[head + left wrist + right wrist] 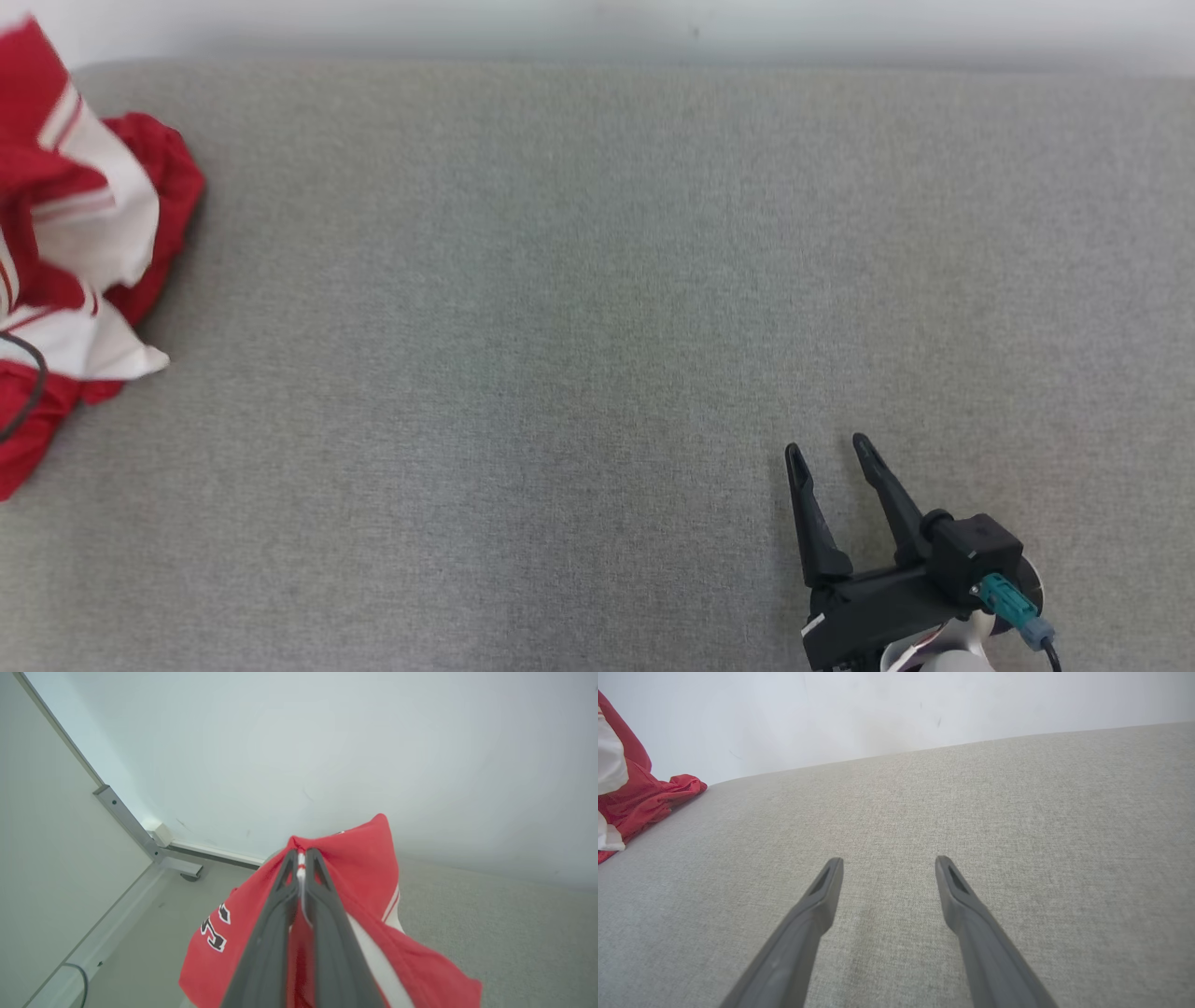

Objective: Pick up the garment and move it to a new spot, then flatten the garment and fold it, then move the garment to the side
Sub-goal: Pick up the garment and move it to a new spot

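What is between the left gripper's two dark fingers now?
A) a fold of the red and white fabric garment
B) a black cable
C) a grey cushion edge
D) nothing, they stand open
A: the left wrist view shows the left gripper shut on the red and white fabric garment.

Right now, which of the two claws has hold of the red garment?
The left claw, shut tight on the red and white garment; the right claw is open over the grey surface.

- Broad table covered in grey woven fabric (597,327)
- Plain white wall (597,23) behind its far edge
- Slanted silver metal frame rail (126,821)
- Thin dark cable (85,980) on the pale floor (140,952)
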